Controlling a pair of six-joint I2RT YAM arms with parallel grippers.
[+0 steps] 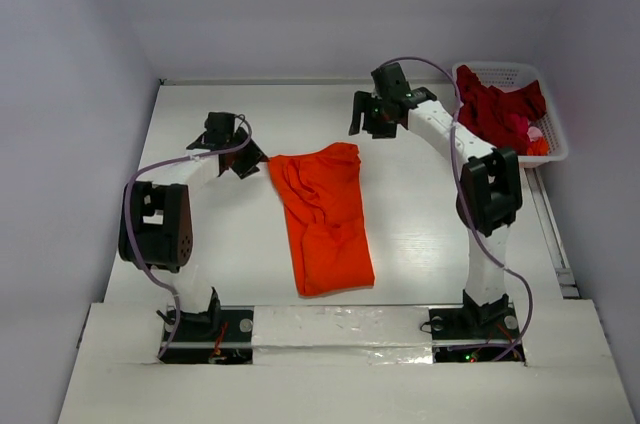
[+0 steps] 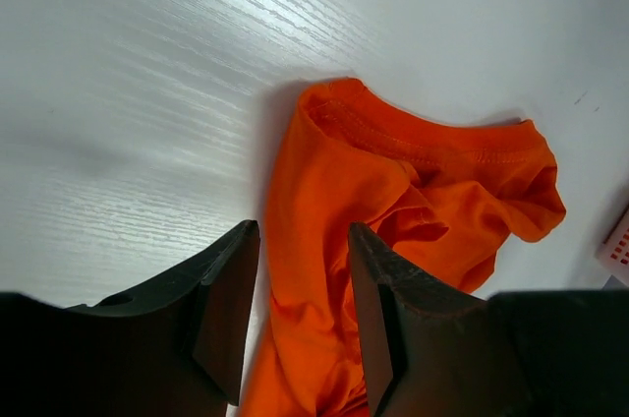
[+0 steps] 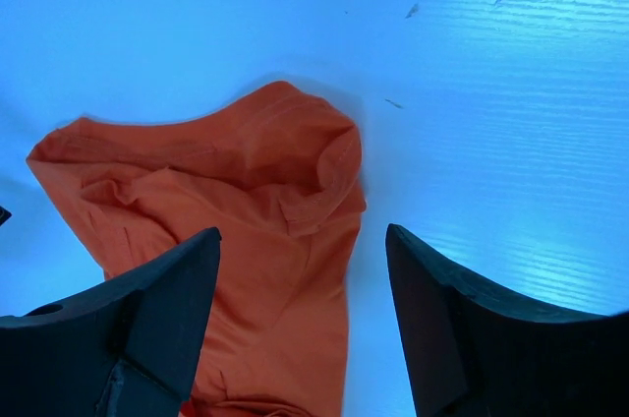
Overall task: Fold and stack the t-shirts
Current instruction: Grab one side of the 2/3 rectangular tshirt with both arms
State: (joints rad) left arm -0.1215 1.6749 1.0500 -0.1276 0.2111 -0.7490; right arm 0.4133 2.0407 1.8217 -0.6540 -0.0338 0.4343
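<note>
While both arms hover above the white surface [image 1: 420, 234], I see the orange t-shirt [image 1: 322, 219] lying on it between them, roughly in the middle. It forms a long, rumpled strip running from the far side towards the arm bases. Its far end is bunched and creased, and its near end lies flatter.

At the far right corner sits the white lattice basket [image 1: 556, 134], with the dark red t-shirts [image 1: 497, 109] heaped inside it, well apart from the orange one.

My left tool [image 1: 245, 162] is just beside the shirt's far left corner. From its wrist camera the fingers [image 2: 226, 309] stand a narrow gap apart, with nothing pinched between them; the orange cloth shows through the gap, lying on the surface beyond.

My right tool [image 1: 368, 129] is raised near the shirt's far right corner. Its wrist camera shows the jaws spread wide and holding nothing, the bunched hem of the shirt below them.
</note>
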